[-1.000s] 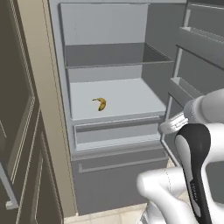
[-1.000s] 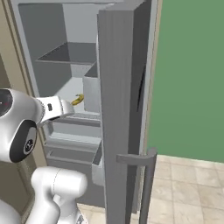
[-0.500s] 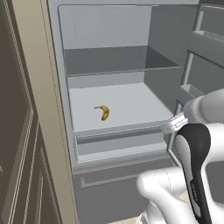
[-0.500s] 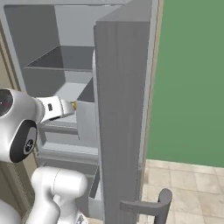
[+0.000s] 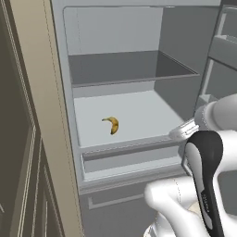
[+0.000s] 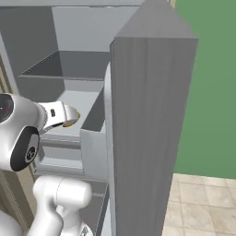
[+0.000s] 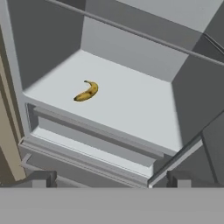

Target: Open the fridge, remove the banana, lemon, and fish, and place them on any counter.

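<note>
- Left base view: the fridge (image 5: 139,28) stands open and the banana (image 5: 111,125) lies alone on the pale shelf (image 5: 143,115), toward its left half and roughly midway between front lip and back wall. The arm's forearm sits at the shelf's right front corner. A reach from there must cross the shelf sideways, and I judge the wrist could knock the raised front lip or the fridge's right wall on the way.
- Right base view: the open fridge door (image 6: 152,138) rises close beside the arm, its inner side facing the robot. A wide elbow swing could strike the door. The banana is a small yellow patch just behind the wrist, mostly hidden.
- Hand view: the pincer (image 7: 109,177) has its tips spread wide, holding nothing, short of the shelf's front edge, with the banana well ahead and off to the left. The fruit is curved and lies at an angle; closing across its length, or off-centre, could roll or push it toward the back wall rather than catch it.
</note>
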Robot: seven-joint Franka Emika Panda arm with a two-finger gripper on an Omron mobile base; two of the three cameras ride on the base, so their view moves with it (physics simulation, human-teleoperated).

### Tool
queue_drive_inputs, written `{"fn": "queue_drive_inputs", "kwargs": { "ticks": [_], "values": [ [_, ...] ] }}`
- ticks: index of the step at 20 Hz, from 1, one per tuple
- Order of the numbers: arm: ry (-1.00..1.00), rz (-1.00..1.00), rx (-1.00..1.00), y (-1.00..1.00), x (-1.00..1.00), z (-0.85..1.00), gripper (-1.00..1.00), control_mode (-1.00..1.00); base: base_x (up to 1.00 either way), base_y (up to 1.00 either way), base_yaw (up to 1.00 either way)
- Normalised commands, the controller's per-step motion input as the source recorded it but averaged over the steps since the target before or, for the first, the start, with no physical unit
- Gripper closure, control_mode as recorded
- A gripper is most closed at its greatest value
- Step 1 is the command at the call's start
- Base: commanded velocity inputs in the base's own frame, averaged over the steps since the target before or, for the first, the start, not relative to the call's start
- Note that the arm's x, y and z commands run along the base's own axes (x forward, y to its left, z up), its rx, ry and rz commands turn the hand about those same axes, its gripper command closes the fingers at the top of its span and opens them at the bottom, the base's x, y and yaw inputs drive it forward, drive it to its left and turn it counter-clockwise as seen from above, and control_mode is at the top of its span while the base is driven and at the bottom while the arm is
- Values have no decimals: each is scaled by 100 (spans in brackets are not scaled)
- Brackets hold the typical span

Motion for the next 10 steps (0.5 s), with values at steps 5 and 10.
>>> {"fn": "queue_drive_inputs", "kwargs": {
  "ticks": [5, 10],
  "values": [
    [0, 0, 0, 0, 0, 0, -100, 100, 33, 27, -9],
    [0, -3, 0, 14, 8, -19, -100, -100, 23, 20, -7]
  ]
}}
